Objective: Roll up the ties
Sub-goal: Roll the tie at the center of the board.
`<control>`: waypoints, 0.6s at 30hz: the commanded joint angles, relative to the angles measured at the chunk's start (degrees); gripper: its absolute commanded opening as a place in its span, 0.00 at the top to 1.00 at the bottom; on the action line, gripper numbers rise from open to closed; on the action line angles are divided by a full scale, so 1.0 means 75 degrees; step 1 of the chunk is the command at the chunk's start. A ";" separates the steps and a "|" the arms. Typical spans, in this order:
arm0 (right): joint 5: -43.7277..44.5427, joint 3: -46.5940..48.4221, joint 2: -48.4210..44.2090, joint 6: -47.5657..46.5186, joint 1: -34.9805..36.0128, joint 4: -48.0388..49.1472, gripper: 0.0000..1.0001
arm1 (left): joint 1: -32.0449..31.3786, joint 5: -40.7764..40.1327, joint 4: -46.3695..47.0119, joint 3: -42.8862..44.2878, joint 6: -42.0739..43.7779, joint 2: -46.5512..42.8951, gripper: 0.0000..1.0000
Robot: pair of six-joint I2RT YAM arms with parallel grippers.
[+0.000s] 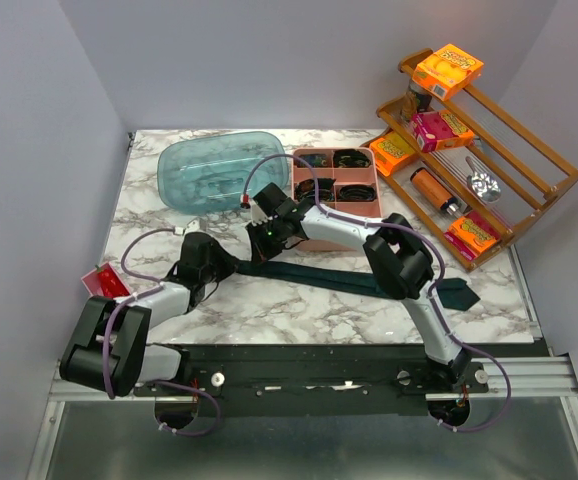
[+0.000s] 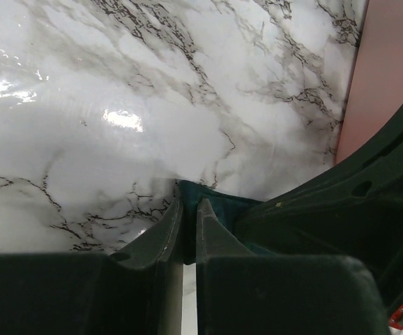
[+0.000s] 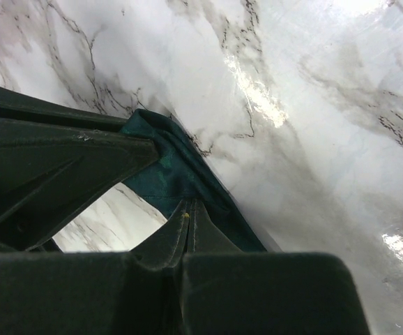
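Near the middle of the marble top [image 1: 269, 310], the teal tie [image 1: 369, 282] lies flat as one long strip. Its narrow end is by the front edge of the pink tray [image 1: 377, 200] and its wide pointed tip is off to the right near the table edge. Both arms meet at the narrow end. The left gripper [image 1: 235, 266] has its jaws almost together, with a sliver of teal fabric showing between the tips, so I read it as pinching the tie end. The right gripper [image 1: 266, 242] is just beside it, jaws pressed together on the same folded bit of fabric, which bunches up where it enters the pinch. Dark coiled ties [image 1: 352, 158] already sit in the tray compartments, so this looks like another tie at the start of its roll. Handling, my judgement: the fabric is light, limp and thin, with a slight sheen, so probably slick on the polished marble. It won't hold a shape by itself, and the free length will drag and skew if pulled sideways. Best hold is right at the narrow tip, across the full width, where the coil's core forms. One gripper would then pin the core while the other turns it over. Main risk is the first wrap slipping out of the pinch or going conical if the edges aren't kept aligned. Can't see whether a first turn exists yet, because the fingers hide it.
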 commanded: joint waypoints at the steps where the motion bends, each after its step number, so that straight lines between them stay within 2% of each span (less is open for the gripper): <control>1: -0.0140 0.0072 0.0067 -0.0129 0.0036 -0.0079 0.96 | -0.0047 -0.0169 -0.0945 0.0491 0.0538 -0.0432 0.95; 5: -0.0316 0.0341 0.0161 -0.0071 0.0047 -0.0091 0.96 | -0.0257 -0.0427 -0.1729 0.0820 0.0796 -0.0713 1.00; 18: -0.0199 0.1115 0.0618 -0.0059 0.0047 -0.0348 0.96 | -0.0996 -0.1809 -0.3055 0.1747 0.1219 -0.0690 1.00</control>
